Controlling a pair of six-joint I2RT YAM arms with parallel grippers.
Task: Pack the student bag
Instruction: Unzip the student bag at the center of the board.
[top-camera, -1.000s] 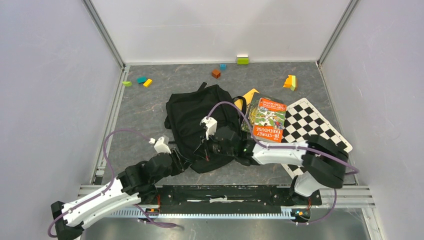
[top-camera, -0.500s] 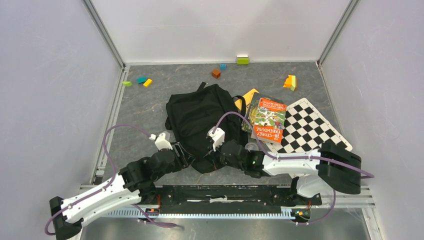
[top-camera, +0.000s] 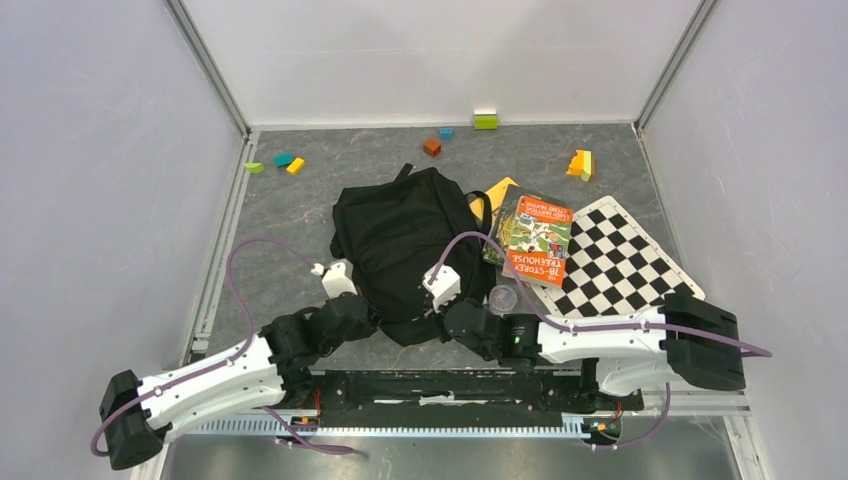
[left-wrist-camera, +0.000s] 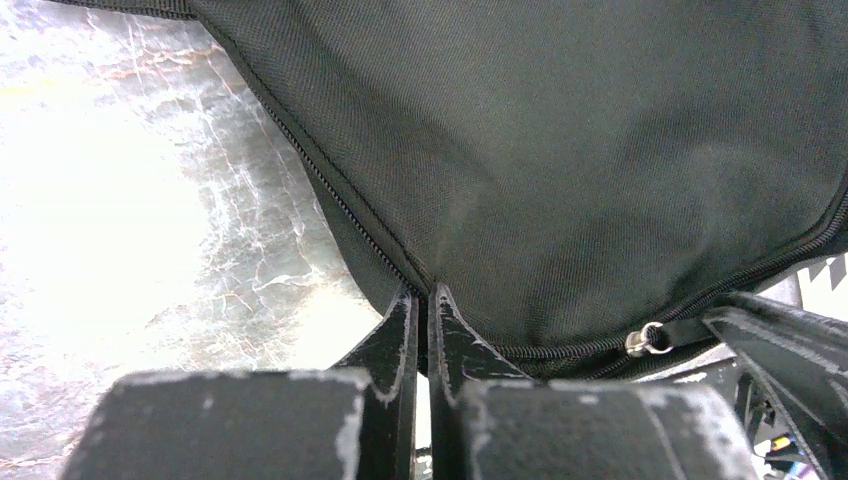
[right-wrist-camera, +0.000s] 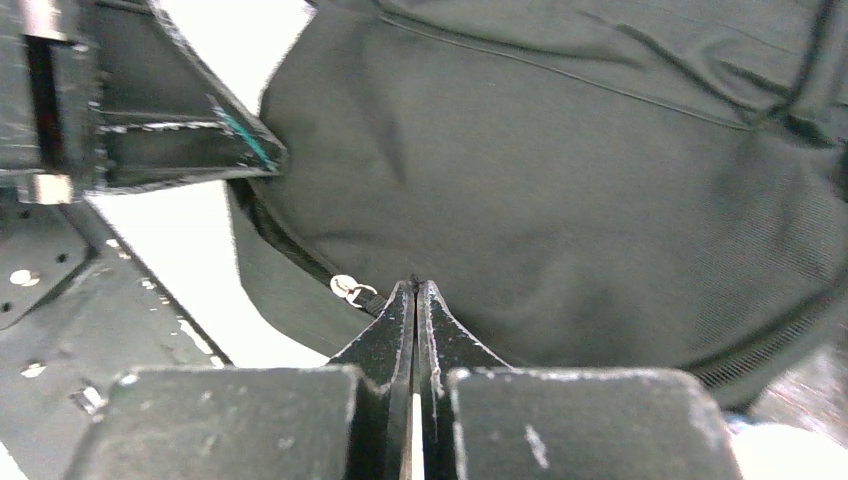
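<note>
Grey marbled desk (top-camera: 290, 230) carries the student bag (top-camera: 400, 235) at its middle, contents hidden, with the left hand (left-wrist-camera: 425, 295) pinching its near seam and the right hand (right-wrist-camera: 415, 290) pressed together beside the zipper pull (right-wrist-camera: 348, 288).

White-and-black arms (top-camera: 200, 385); purple cables (top-camera: 230, 275) — black fingers (left-wrist-camera: 395, 335).

My three views: one high and wide, two low and close
My top camera looks down from above and behind the arm bases, taking in the whole table (top-camera: 290, 215); the wrist cameras look out along the left gripper (left-wrist-camera: 425, 292) and right gripper (right-wrist-camera: 415, 287), close against the near edge of the bag (top-camera: 400, 225). All three share that edge; both wrist views catch the zip pull (left-wrist-camera: 645, 340)
</note>
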